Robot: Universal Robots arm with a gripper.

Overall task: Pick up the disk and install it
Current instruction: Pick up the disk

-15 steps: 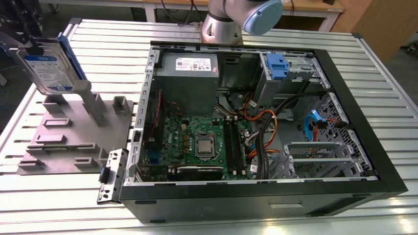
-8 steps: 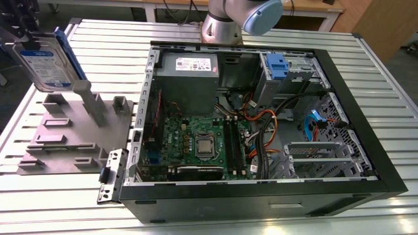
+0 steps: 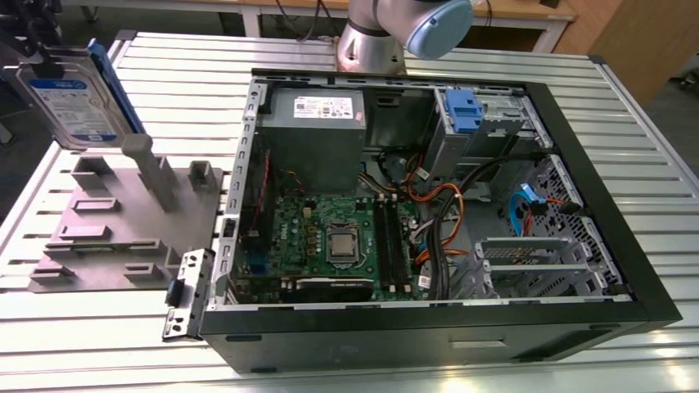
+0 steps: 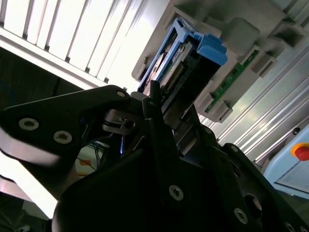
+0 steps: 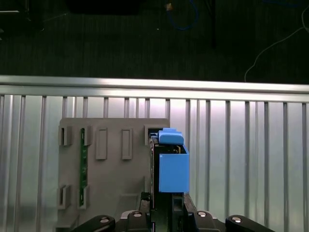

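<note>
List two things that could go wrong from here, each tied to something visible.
The tool grips the disk by one end; it might tilt or slip out.
The disk's lower edge sits close to a post on the grey plate and could catch.
Loose cables cross the open computer case and might snag the disk.

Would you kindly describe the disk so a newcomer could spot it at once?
Beside the open computer case, toward the exterior view's left, lies a grey fixture plate. Above it is the disk: flat, silver-grey, with a white-and-blue label and a blue side rail, unlike the plain grey blocks beneath.
</note>
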